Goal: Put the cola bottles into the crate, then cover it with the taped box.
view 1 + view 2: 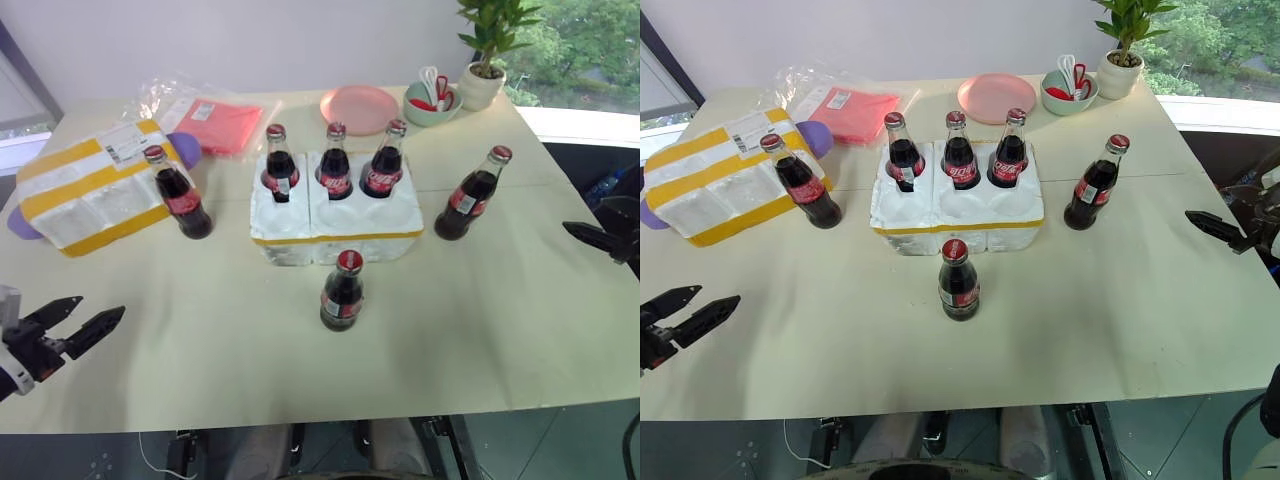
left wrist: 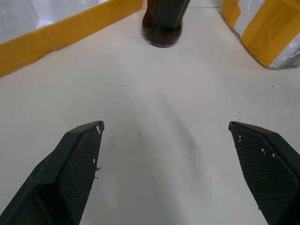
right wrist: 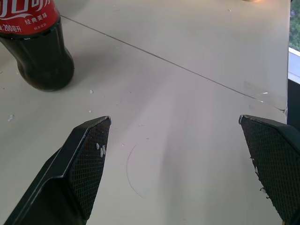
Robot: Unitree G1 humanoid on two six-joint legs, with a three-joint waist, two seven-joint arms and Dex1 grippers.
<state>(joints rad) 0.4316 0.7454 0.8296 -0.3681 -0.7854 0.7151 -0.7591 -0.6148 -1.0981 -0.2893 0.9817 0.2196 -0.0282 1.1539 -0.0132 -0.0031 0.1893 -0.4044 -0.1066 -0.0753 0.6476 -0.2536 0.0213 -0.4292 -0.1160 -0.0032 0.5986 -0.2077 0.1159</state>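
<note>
On the crate, three cola bottles stand; three stand outside.

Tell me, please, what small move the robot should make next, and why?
Probably bring the open right gripper toward the cola bottle standing right of the crate: it stands nearest that gripper, and the crate's front holes are unfilled, with three bottles seated in the back row.

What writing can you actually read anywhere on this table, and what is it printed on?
"200毫升", beside small Chinese characters I cannot read surely: red label of the cola bottle nearest the right gripper.
White script logo on the other cola bottles' labels: too small to read.
Printed shipping label on the taped box: too small to read.
</note>
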